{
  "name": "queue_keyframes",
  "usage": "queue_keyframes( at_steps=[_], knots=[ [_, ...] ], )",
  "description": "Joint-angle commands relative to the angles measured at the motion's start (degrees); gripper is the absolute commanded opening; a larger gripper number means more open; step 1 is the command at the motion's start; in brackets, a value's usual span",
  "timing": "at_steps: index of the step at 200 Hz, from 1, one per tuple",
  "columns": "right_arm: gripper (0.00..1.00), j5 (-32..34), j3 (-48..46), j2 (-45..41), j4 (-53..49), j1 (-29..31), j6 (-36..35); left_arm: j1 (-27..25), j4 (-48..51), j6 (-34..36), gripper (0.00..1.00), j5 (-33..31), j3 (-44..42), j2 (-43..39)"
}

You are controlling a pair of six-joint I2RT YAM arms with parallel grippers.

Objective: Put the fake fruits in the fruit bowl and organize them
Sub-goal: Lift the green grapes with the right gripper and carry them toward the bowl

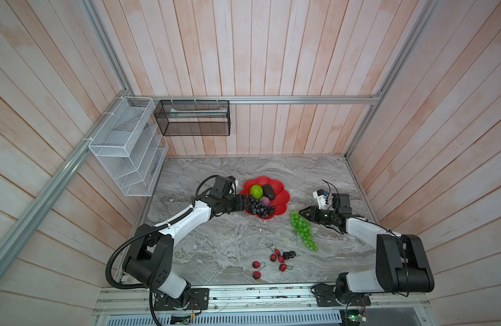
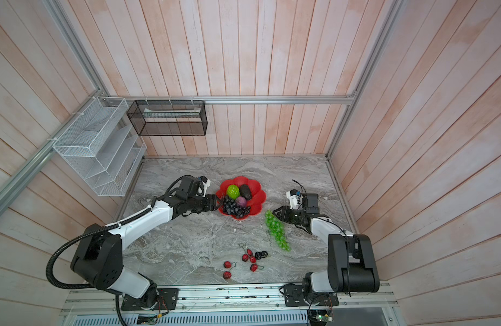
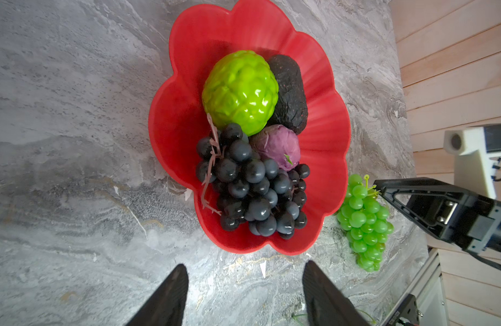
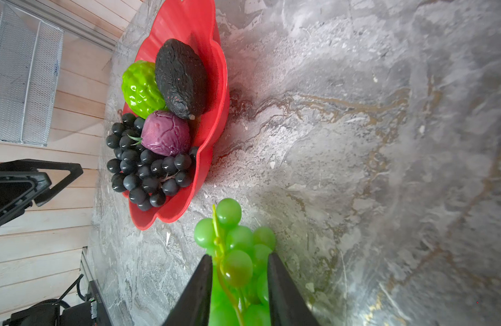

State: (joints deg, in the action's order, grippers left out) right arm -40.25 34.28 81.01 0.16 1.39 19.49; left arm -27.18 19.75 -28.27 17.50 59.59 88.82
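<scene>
Right of centre, the right gripper (image 1: pixel 300 212) is straddling the green grape bunch (image 1: pixel 300 225), grip unclear; probably light and floppy, its stem end suiting pinching. The left gripper (image 3: pixel 245 265) is gaping empty.

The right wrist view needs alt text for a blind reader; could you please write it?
The jaws of the right gripper straddle the stem end of a green grape bunch on the table. Beside it, a red fruit bowl holds dark grapes and three other fruits.
</scene>
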Motion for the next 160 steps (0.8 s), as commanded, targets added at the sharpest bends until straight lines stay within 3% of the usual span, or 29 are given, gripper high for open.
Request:
queue_keyframes(
  at_steps=[1, 53, 118, 160],
  knots=[
    [0.33, -1.62, -0.73, -2.07, -1.86, -0.12, -0.79, -0.24, 0.20, 0.59, 0.67, -0.45, 1.69, 0.04],
    [0.32, 1.40, -0.14, -5.31, -6.58, -0.11, -2.96, -0.42, -0.15, 0.40, 0.67, -0.30, 1.58, -0.08],
    [0.29, -0.23, -0.48, -2.29, -5.80, 1.10, -3.67, -0.59, 0.20, 0.49, 0.67, -0.36, 1.58, 0.05],
    [0.20, -0.09, 0.12, -1.95, -4.72, 2.04, -3.14, -0.59, 0.19, 0.38, 0.67, 0.02, 1.92, 0.39]
  ],
)
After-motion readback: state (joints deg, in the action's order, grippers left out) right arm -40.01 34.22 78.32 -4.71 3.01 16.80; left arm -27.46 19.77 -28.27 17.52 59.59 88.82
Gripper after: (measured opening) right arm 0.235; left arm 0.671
